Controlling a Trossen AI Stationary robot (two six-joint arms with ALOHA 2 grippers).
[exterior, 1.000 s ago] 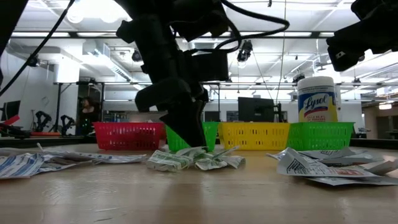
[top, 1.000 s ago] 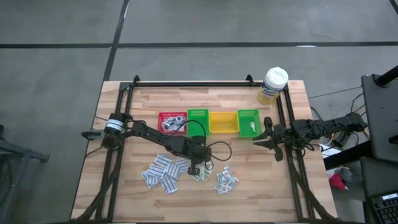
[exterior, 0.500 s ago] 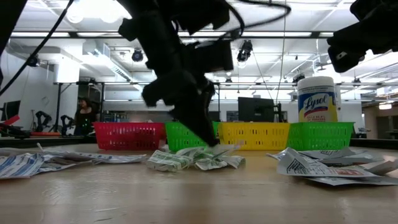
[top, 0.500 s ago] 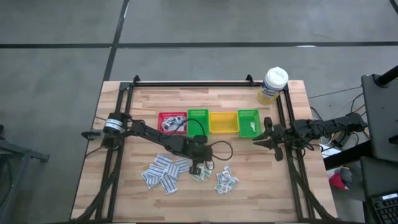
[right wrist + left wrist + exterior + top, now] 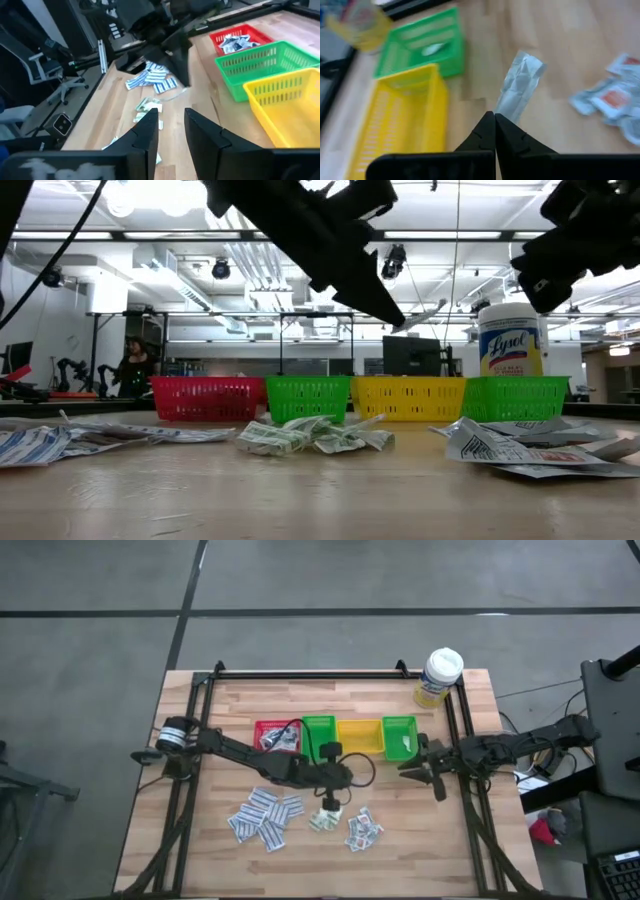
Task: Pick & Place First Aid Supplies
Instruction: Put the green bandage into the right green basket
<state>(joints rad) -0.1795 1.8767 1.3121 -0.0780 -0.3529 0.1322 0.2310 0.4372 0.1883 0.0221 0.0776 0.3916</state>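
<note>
Left gripper (image 5: pixel 495 131): raised over table centre, fingers pinched on one silvery packet (image 5: pixel 520 86). Right gripper (image 5: pixel 171 131): at 3 o'clock edge beside green bin (image 5: pixel 399 737), fingers narrowly parted, empty. Remaining packets (image 5: pixel 264 817): loose piles toward 6 o'clock.

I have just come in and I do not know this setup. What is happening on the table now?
The robot is sorting first aid packets into small bins. The left gripper is shut on one silvery packet and holds it above the wooden table, near the yellow bin and the right-hand green bin. The right gripper is open and holds nothing; it is moving beside that green bin. Piles of white packets lie loose on the table. The red bin already holds some packets.
</note>
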